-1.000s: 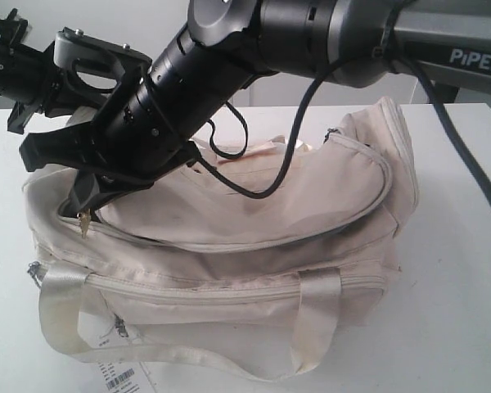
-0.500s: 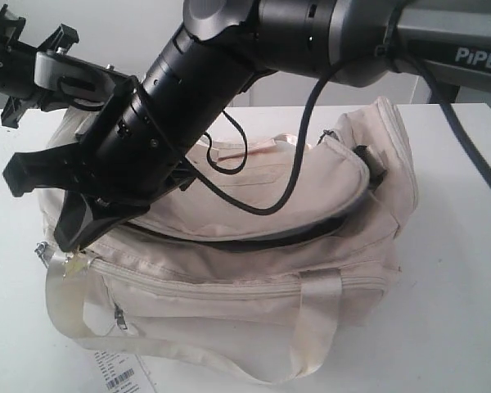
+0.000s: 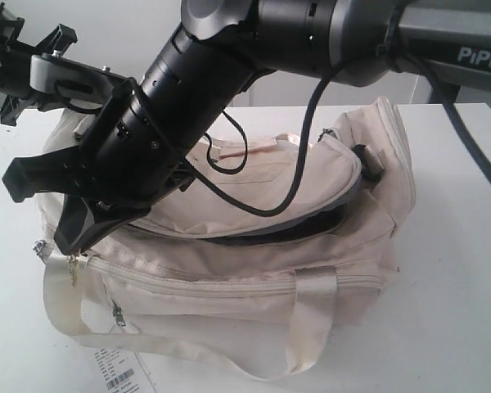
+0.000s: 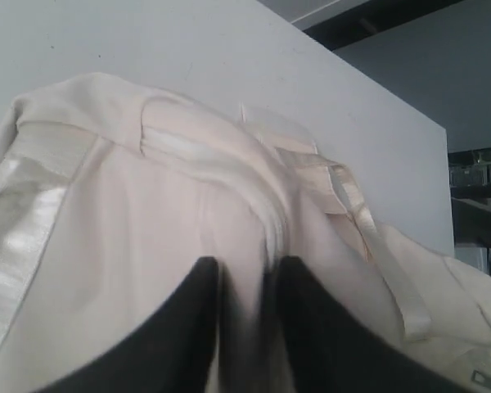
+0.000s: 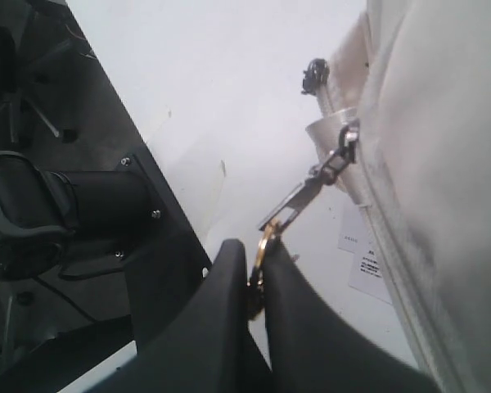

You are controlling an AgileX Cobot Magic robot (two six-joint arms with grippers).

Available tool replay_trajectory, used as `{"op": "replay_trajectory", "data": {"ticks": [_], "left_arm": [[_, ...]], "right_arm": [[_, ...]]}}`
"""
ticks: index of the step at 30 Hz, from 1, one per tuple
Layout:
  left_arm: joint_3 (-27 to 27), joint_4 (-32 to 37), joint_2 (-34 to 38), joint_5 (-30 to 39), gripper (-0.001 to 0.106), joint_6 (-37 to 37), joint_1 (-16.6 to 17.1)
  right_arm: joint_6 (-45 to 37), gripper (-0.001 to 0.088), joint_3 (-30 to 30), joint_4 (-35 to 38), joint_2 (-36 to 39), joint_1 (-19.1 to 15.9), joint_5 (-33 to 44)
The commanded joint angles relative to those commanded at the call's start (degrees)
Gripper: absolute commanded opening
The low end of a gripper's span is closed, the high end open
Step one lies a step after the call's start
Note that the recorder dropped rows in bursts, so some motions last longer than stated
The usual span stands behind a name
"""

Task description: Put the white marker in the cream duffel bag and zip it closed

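1. The right fingers (image 5: 229, 327) are squeezing together on the little gold zip pull (image 5: 263, 246). It is at the left end of the cream duffel bag (image 3: 229, 286).
2. They are tugging the pull out and down. A second ago it was sitting higher, up by the edge of the top flap. Now it is hanging low at the bag's left corner.
3. The bag is shifting too. Its left end is getting dragged along with the pull, and the top flap is puffing up.
4. The left fingers (image 4: 200, 327) are pinching a fold of the bag's cream cloth at the back. It looks like they are holding the bag while the other arm is pulling.
5. A dark gap (image 3: 270, 233) is showing under the top flap, from the middle to the right end. A second ago that line was looking almost shut. So I am thinking the bag is not zipped closed yet. The tugging may be moving the bag more than the zip.
6. The white marker is not showing in any view. I am guessing it is already inside the bag, but I cannot tell.
7. A paper tag (image 3: 119, 372) is lying on the surface (image 3: 450, 311) by the bag's front. That is not the marker.
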Motion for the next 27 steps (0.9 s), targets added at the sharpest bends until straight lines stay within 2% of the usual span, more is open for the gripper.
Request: {"op": "replay_trajectory", "data": {"ticks": [1,2,3,4,7,9,11,13,17,21,27], "left_arm": [[0.00,0.67,-0.32,0.00,0.075,0.00,0.00],[0.00,1.27,-0.63,0.00,0.083,0.00,0.00],[0.00,1.97,-1.29,-0.13,0.088,-0.19,0.29],[0.00,2.60,-1.99,-0.13,0.089,-0.73,0.47],[0.00,5.79,-5.07,0.27,0.086,-0.99,1.84],[0.00,10.73,-7.45,1.83,0.082,-0.99,2.60],[0.26,15.75,-10.10,4.11,0.077,-1.09,2.71],[1.94,17.91,-12.96,4.95,0.070,-1.09,2.71],[9.21,18.82,-20.64,4.66,0.061,0.86,2.71],[17.02,22.48,-27.79,3.13,0.061,0.87,2.71],[30.56,16.02,-37.45,0.37,0.061,1.42,2.20]], "right_arm": [[-0.14,0.0000,0.00,-0.10,0.00,0.00,-0.53],[-0.14,0.0000,0.00,-0.25,0.00,0.00,-0.87],[-0.26,0.0000,0.00,-0.38,0.00,0.00,-1.46],[-0.48,0.0000,0.00,-0.50,0.00,0.00,-1.71],[-1.02,0.0000,0.00,-2.40,0.00,0.00,-2.19],[-1.56,0.0000,0.00,-4.75,0.00,0.00,-2.19],[-1.65,0.0000,0.00,-6.83,0.00,0.00,-2.19],[-2.18,0.0000,0.00,-7.46,0.00,0.00,-2.19],[-4.70,0.0000,0.00,-7.46,0.00,0.00,-2.16],[-6.97,0.0000,0.00,-7.46,0.00,0.00,-2.16],[-9.28,0.0000,0.00,-7.46,0.00,0.00,-2.05]]}}
